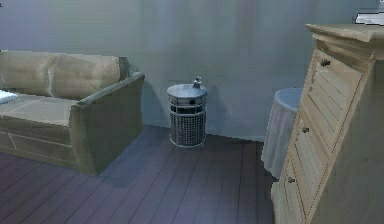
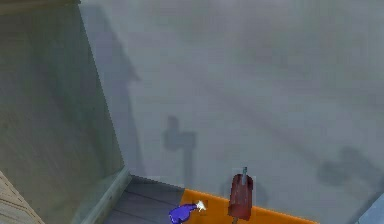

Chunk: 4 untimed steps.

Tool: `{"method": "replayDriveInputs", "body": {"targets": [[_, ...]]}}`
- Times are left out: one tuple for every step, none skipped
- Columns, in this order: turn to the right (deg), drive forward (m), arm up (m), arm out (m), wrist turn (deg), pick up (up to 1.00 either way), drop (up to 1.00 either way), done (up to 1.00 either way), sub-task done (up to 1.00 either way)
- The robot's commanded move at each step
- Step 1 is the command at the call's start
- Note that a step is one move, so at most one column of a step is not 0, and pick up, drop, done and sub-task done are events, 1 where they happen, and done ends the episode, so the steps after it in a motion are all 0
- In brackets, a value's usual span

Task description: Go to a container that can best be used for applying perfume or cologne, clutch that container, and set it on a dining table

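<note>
Sofa (image 1: 60,100) in tan stands at the forward view's left on a dark plank floor (image 1: 180,185). Against the grey wall beside it is a round grey slatted bin (image 1: 187,115) with a small dark thing (image 1: 197,82) on its top. Farther right come a round white-draped table (image 1: 283,130) and a pale wooden dresser (image 1: 335,130). In the arm side view a dark red bottle (image 2: 240,196) with a thin top stands upright on an orange surface (image 2: 285,216), a small blue thing (image 2: 183,212) near it. The claw's state cannot be told.
</note>
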Motion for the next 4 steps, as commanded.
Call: {"method": "replayDriveInputs", "body": {"targets": [[0.0,0.00,0.50,0.00,0.0,0.00,0.00,0.00,0.00],[0.0,0.00,0.48,0.00,0.0,0.00,0.00,0.00,0.00],[0.0,0.00,0.00,0.00,-45.0,0.00,0.00,0.00,0.00],[0.0,0.00,0.00,0.00,-45.0,0.00,0.00,0.00,0.00]]}}
